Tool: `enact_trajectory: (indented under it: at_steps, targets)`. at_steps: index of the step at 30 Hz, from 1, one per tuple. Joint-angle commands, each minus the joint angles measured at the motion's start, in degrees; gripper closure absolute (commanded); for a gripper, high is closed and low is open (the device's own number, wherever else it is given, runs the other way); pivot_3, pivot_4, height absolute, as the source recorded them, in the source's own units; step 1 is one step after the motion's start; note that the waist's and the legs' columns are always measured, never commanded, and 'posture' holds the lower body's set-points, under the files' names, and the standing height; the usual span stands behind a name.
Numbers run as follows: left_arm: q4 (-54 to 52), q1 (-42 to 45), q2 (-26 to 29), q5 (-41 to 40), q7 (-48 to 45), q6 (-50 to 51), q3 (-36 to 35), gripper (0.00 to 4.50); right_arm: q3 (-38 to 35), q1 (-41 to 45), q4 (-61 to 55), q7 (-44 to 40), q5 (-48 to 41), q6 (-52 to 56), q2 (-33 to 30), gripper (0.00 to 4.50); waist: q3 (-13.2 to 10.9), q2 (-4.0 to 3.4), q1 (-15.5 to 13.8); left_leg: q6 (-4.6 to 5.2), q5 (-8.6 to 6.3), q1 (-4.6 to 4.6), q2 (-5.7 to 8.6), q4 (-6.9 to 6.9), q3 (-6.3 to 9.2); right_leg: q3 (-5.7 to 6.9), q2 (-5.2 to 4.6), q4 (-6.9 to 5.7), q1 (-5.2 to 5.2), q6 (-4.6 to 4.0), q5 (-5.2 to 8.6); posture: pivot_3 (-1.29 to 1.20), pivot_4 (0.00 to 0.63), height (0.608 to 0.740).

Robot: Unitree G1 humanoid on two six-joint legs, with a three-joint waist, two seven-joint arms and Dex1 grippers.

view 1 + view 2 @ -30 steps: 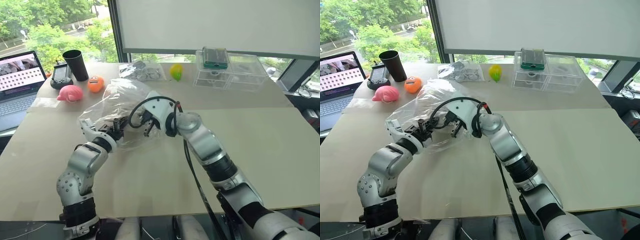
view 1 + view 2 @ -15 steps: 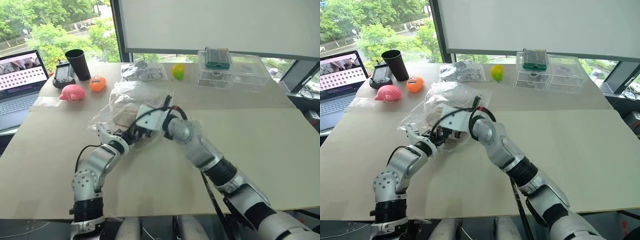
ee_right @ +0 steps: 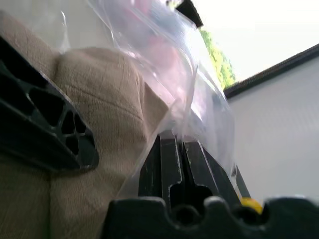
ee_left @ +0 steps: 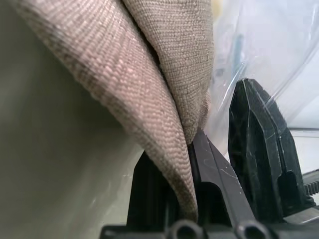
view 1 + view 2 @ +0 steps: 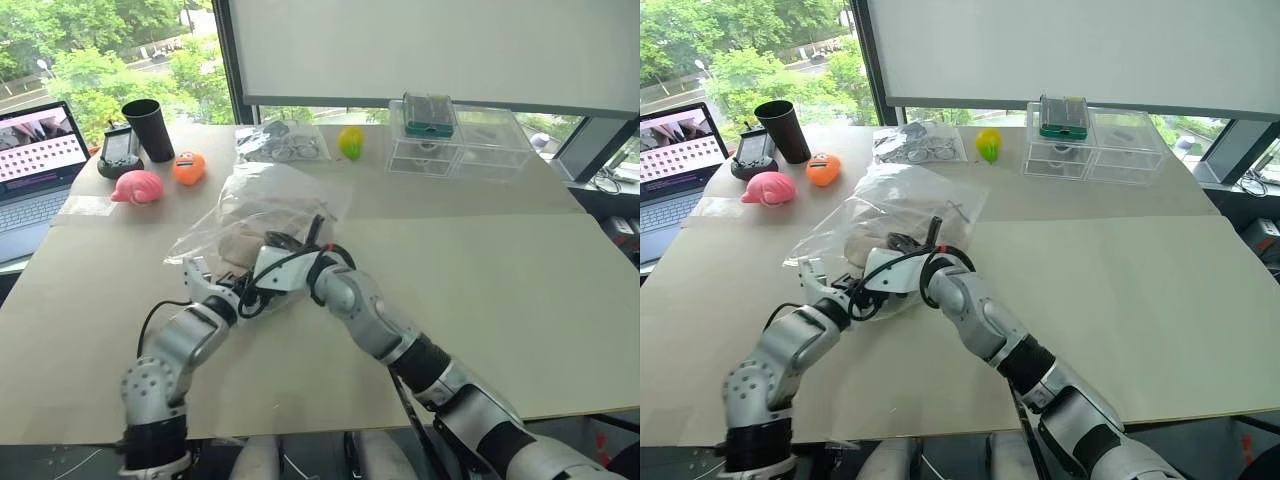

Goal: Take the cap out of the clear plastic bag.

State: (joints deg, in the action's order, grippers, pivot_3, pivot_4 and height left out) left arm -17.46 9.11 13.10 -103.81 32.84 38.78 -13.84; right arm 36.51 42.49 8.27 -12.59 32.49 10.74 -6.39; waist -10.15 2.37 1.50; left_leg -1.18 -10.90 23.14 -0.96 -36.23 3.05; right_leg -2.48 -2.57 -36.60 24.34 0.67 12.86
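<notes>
Both arms have sunk tableward, left gripper (image 4: 199,164) pinching the cap (image 5: 243,245), right gripper (image 3: 177,164) pinching the bag (image 5: 285,195), ready to part them

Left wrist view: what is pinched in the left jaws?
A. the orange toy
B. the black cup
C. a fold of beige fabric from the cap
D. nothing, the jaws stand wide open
C. In the left wrist view a fold of the woven beige cap runs down between the shut jaws of the left gripper, with the clear plastic bag just beyond.
</notes>
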Motion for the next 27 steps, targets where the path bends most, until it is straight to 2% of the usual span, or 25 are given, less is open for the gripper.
enact_trajectory:
  at_steps: [1, 9, 22, 27]
  targets:
    - [-11.18, -6.51, 3.35, -9.11, -5.75, 4.37, -0.14, 4.48, -4.31, 0.56, 2.17, 1.24, 0.79, 1.69, -1.09, 4.5, -0.01, -0.01, 0.03, 0.0, 0.0, 0.0, 0.0, 0.0, 0.0, 0.0, -0.01, 0.0, 0.0, -0.01, -0.01, 0.0, 0.15, 0.74]
    - [-17.11, -17.63, 8.99, -9.19, -16.47, 3.89, -2.4, 4.48, -4.65, 0.96, 3.37, 1.57, -0.05, 0.69, -1.1, 4.5, -0.02, 0.0, -0.74, -0.01, 0.01, -0.03, -0.02, -0.04, -0.01, 0.05, 0.0, 0.01, -0.03, 0.0, 0.12, 0.0, 0.15, 0.74]
    - [-13.23, -26.88, 14.95, -9.19, -26.32, 3.75, -10.23, 4.48, -6.56, 0.24, 4.25, 0.2, -2.59, -0.2, -1.55, 4.5, -0.03, 0.0, -0.33, -0.01, 0.01, 0.0, -0.11, 0.15, -0.04, 0.06, 0.06, 0.33, -0.01, -0.08, 0.14, 0.0, 0.15, 0.74]
    - [-13.95, -32.69, 17.47, -9.19, -30.84, 6.75, -11.23, 4.48, -8.22, 3.26, 9.21, 0.95, -2.91, -1.77, -2.46, 4.5, -0.04, -0.01, -0.4, -0.01, 0.0, 0.0, -0.11, 0.18, -0.07, 0.06, 0.04, 0.41, -0.01, -0.22, 0.23, 0.0, 0.15, 0.74]
